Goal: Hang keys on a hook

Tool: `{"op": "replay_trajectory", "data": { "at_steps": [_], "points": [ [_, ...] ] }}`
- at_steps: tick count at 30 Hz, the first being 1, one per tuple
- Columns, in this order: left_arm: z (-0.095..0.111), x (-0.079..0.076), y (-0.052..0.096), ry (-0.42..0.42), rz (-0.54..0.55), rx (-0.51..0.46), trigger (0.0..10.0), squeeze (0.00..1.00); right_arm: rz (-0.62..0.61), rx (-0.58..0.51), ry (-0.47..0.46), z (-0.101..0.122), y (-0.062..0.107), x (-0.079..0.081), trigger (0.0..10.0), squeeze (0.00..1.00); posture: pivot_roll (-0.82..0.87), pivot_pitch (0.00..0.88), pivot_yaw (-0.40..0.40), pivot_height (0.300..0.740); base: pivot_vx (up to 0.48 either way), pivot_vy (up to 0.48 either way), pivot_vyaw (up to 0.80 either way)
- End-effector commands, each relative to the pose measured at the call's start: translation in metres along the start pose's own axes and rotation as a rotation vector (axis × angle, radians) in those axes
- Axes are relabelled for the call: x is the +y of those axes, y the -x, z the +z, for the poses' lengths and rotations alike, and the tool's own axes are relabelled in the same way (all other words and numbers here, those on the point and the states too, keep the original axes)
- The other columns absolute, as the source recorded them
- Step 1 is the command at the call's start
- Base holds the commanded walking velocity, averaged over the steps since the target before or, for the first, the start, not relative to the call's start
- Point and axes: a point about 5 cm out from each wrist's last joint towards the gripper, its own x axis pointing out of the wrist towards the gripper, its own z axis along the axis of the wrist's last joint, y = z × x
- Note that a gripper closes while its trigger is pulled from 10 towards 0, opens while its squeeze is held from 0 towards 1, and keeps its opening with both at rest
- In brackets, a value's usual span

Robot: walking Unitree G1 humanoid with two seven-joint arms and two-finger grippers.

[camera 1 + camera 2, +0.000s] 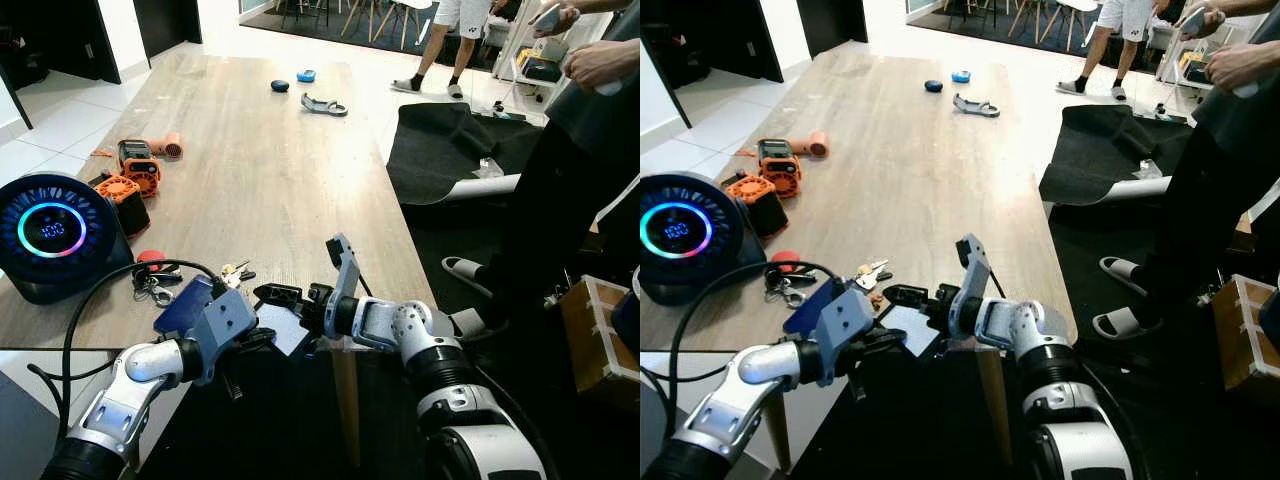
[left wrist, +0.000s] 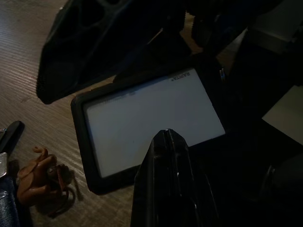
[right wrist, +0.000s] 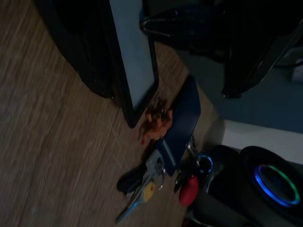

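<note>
A loose bunch of keys [image 1: 237,270] lies near the table's front edge, and a second bunch with a red tag [image 1: 150,282] lies to its left. Beside them are a blue wallet [image 1: 183,304] and a small brown figure charm [image 2: 40,177]. A white panel in a black frame [image 1: 282,328] rests at the table's front edge. My left gripper [image 1: 255,350] is closed, with its fingertips [image 2: 165,189] over the panel's near side. My right gripper [image 1: 275,295] is at the panel's far edge, just right of the keys [image 3: 142,182].
A round black speaker with a glowing ring [image 1: 55,235] stands at the front left, my left arm's black cable [image 1: 110,290] looping past the keys. Orange tools [image 1: 140,165] lie behind it. A person in black [image 1: 570,190] stands close on the right, slippers [image 1: 470,272] on the floor.
</note>
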Motion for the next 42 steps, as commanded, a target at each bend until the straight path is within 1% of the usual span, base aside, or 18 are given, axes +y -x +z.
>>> {"op": "replay_trajectory", "data": {
  "at_steps": [1, 8, 9, 12, 13, 14, 15, 35, 42],
  "points": [
    [-0.0133, -0.0122, -0.0059, 0.035, -0.048, 0.055, 10.0, 0.0, -0.05, 0.073, -0.059, -0.0163, 0.0025, -0.0122, 10.0, 0.0, 0.08, 0.148, -0.058, 0.74, 0.0, 0.0, 0.0],
    [-0.0132, -0.0127, -0.0069, 0.032, -0.053, 0.054, 10.0, 0.0, -0.065, 0.088, -0.071, -0.0167, 0.0055, -0.0137, 10.0, 0.0, 0.08, 0.146, -0.056, 0.74, 0.0, 0.0, 0.0],
    [-0.0131, -0.0127, -0.0071, 0.031, -0.055, 0.054, 10.0, 0.0, -0.072, 0.087, -0.072, -0.0168, 0.0055, -0.0147, 5.4, 0.0, 0.08, 0.146, -0.054, 0.74, 0.0, 0.0, 0.0],
    [-0.0131, -0.0127, -0.0071, 0.031, -0.055, 0.054, 10.0, 0.0, -0.072, 0.087, -0.072, -0.0168, 0.0055, -0.0147, 5.4, 0.0, 0.08, 0.146, -0.054, 0.74, 0.0, 0.0, 0.0],
    [-0.013, -0.0126, -0.0072, 0.029, -0.057, 0.054, 10.0, 0.0, -0.08, 0.084, -0.074, -0.0169, 0.0055, -0.0155, 3.3, 0.0, 0.08, 0.146, -0.054, 0.74, 0.0, 0.0, 0.0],
    [-0.013, -0.0126, -0.0072, 0.029, -0.057, 0.054, 10.0, 0.0, -0.08, 0.084, -0.074, -0.0169, 0.0055, -0.0155, 3.3, 0.0, 0.08, 0.146, -0.054, 0.74, 0.0, 0.0, 0.0],
    [-0.013, -0.0123, -0.0072, 0.028, -0.057, 0.055, 10.0, 0.0, -0.086, 0.078, -0.081, -0.017, 0.0053, -0.0167, 0.0, 0.0, 0.08, 0.147, -0.053, 0.74, 0.0, 0.0, 0.0],
    [-0.0126, -0.0107, -0.0066, 0.016, -0.049, 0.053, 10.0, 0.0, -0.115, 0.061, -0.094, -0.0161, 0.0077, -0.0191, 0.0, 0.0, 0.08, 0.145, -0.055, 0.74, 0.0, 0.0, 0.0],
    [-0.0092, -0.0058, -0.0056, 0.021, -0.019, 0.027, 10.0, 0.0, -0.093, 0.043, -0.107, -0.0129, 0.0077, -0.0156, 0.0, 0.0, 0.09, 0.145, -0.054, 0.74, 0.0, 0.0, 0.0]
  ]
}}
